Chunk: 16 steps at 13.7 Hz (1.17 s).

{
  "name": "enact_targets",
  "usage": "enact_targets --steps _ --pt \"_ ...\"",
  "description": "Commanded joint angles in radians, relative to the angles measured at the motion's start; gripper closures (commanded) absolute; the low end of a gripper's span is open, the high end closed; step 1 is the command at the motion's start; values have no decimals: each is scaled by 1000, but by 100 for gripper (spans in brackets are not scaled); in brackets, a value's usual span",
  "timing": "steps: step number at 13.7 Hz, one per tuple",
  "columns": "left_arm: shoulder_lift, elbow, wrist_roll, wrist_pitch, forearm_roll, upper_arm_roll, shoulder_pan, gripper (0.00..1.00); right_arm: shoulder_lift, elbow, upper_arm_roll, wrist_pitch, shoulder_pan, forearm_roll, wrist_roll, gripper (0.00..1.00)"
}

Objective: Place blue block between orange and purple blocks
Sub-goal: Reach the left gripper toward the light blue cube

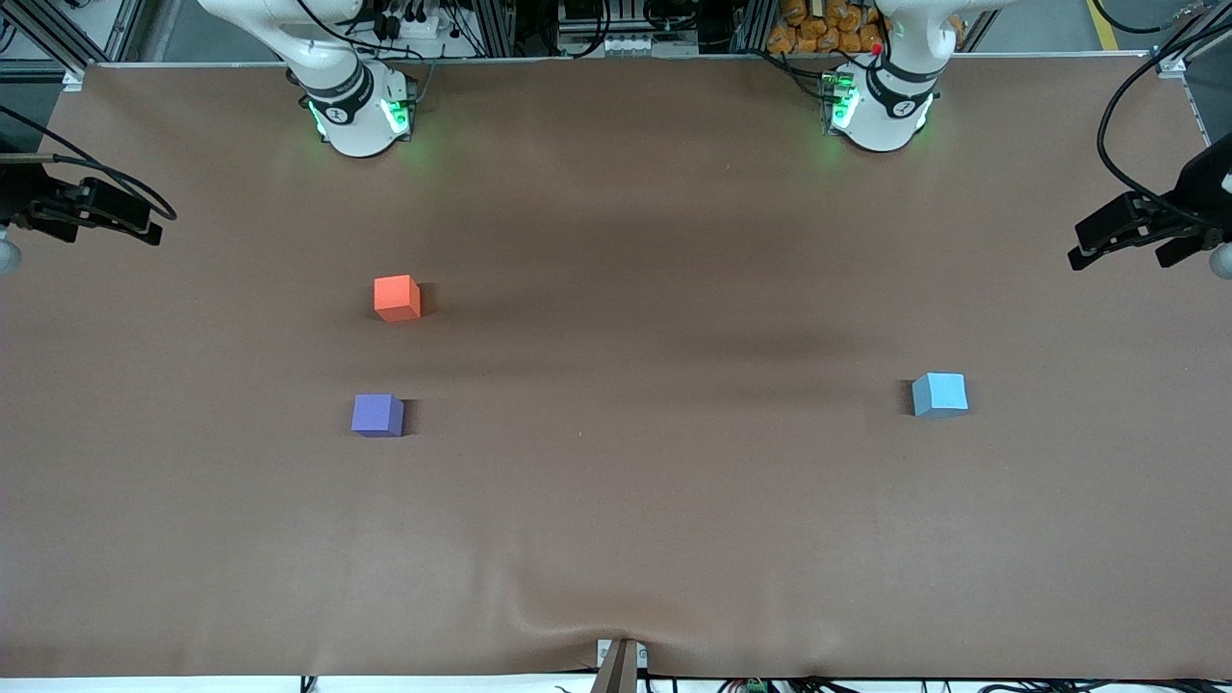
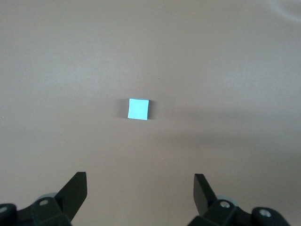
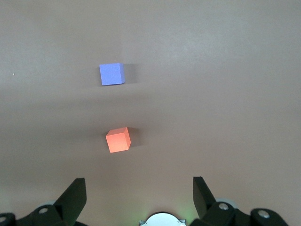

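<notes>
The blue block (image 1: 939, 395) sits on the brown table toward the left arm's end; it also shows in the left wrist view (image 2: 138, 108). The orange block (image 1: 397, 297) and the purple block (image 1: 376, 415) sit toward the right arm's end, the purple one nearer the front camera, with a gap between them. Both show in the right wrist view, orange (image 3: 117, 140) and purple (image 3: 112, 74). My left gripper (image 2: 140, 190) is open and empty, high over the table above the blue block. My right gripper (image 3: 139, 193) is open and empty, high over the table near its own base (image 3: 161, 220). Both hands show in the front view.
The two arm bases (image 1: 361, 115) (image 1: 881, 111) stand along the table's edge farthest from the front camera. My black grippers (image 1: 91, 207) (image 1: 1145, 226) stick in over the two ends of the table. The brown cover has a wrinkle at the near edge (image 1: 577, 626).
</notes>
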Motion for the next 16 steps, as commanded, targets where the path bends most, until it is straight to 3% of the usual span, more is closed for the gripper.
enact_targets --steps 1,8,12,16 --pt "4 13 6 -2 -8 -1 -3 0 3 18 14 -8 -21 17 9 0" --pt "39 2 -8 13 -6 -5 -13 0 3 18 12 -8 -23 17 9 0" --pt "82 -70 9 119 -6 -8 -7 0 3 18 12 -8 -23 17 9 0" --pt "201 -113 11 257 53 -11 -34 0 3 18 12 -8 -23 17 11 0"
